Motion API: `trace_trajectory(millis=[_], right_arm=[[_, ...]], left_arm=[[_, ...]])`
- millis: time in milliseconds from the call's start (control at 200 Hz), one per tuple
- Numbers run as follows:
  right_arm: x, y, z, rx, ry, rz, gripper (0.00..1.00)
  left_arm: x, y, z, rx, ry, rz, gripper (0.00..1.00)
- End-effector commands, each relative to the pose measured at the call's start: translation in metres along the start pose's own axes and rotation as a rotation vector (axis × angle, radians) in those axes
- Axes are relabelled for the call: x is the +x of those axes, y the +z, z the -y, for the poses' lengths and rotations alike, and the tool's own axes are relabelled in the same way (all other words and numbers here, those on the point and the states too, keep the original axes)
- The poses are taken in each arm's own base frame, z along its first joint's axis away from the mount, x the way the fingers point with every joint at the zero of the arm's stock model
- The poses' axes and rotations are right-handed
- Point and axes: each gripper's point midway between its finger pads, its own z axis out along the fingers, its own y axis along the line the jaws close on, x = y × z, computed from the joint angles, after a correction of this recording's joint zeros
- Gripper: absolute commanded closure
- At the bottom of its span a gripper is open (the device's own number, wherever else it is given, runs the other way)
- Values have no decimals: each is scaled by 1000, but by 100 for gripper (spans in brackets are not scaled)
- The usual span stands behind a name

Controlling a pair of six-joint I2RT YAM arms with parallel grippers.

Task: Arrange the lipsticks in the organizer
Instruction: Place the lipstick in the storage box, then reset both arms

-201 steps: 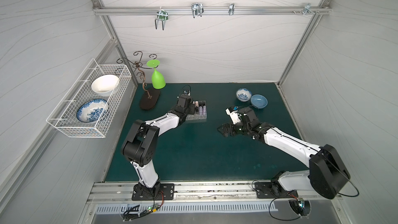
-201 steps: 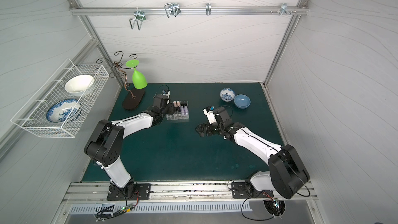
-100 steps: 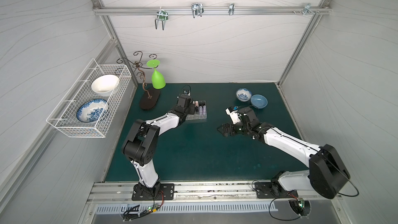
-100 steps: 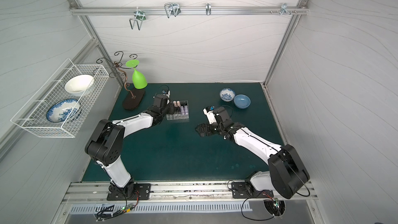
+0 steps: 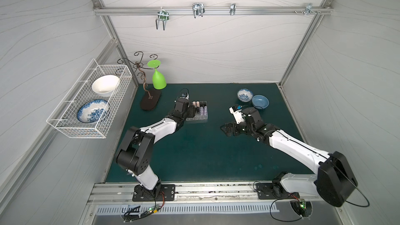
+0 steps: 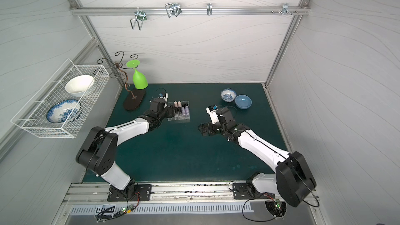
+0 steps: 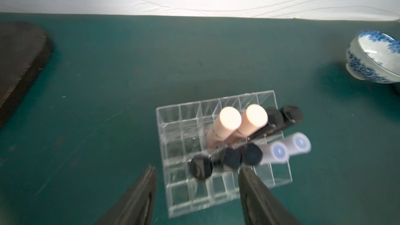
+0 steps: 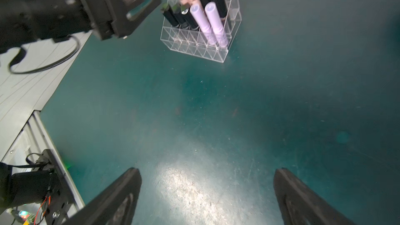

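The organizer (image 5: 200,119), with nine lipsticks (image 7: 230,122) leaning in its cells, sits at ten o'clock from the right gripper (image 5: 228,129) in a top view. The left gripper (image 7: 197,168) is at the organizer's nine o'clock side. Both grippers have their jaws apart and hold nothing.

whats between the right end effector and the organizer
Only bare green mat, seen in the right wrist view, from the right end effector to the organizer.

Lipsticks (image 7: 229,119) in organizer (image 7: 171,116), bowls (image 5: 244,95) to its right, rack (image 5: 150,103) left
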Motion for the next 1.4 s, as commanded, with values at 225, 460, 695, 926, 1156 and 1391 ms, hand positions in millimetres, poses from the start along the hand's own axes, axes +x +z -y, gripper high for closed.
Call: trace_trajectory(millis=[225, 460, 695, 926, 1156, 1391], right_arm=[[-29, -88, 89, 547, -93, 235, 1], [-3, -83, 136, 621, -185, 376, 1], [13, -83, 175, 682, -74, 331, 1], [10, -72, 193, 703, -68, 338, 1], [10, -55, 217, 754, -73, 325, 1], [7, -29, 230, 664, -63, 287, 1]], left_arm=[[-2, -113, -63, -112, -209, 204, 5], [42, -164, -119, -357, -110, 326, 1], [47, -158, -122, -409, 29, 404, 0], [35, -123, -140, -390, -44, 436, 0], [34, -82, -155, -361, -24, 395, 0], [36, -70, -167, -297, -64, 392, 0]])
